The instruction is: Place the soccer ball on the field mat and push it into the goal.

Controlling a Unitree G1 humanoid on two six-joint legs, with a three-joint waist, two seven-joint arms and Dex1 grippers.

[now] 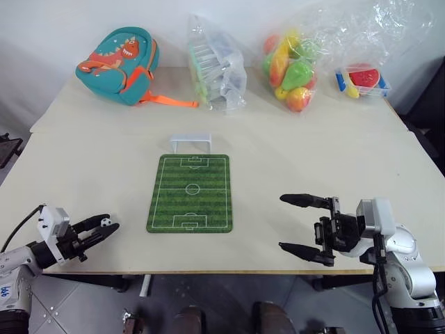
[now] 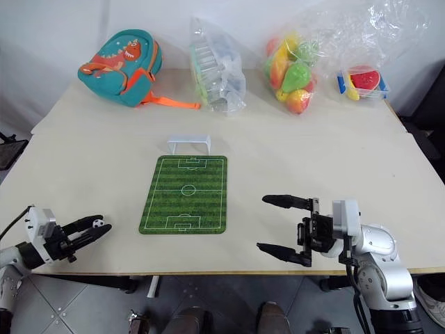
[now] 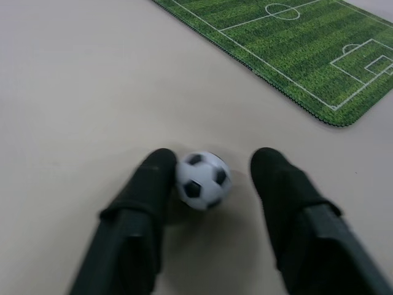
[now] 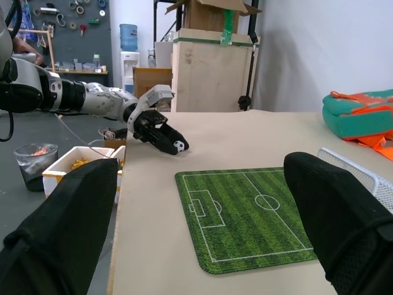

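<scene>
Left claw (image 1: 104, 226) fingers apart around the soccer ball (image 1: 106, 223), left of the field mat (image 1: 190, 193); right claw (image 1: 300, 224) spread wide, empty

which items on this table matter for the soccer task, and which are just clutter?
Job:
- soccer ball, between the left gripper jaws, beside the mat's near left corner
- field mat, mid-table
- goal, at the mat's far end

Lying about:
- teal dinosaur backpack
- clear bag of white items
- bag of toy fruit
- tray with watermelon slice
</scene>
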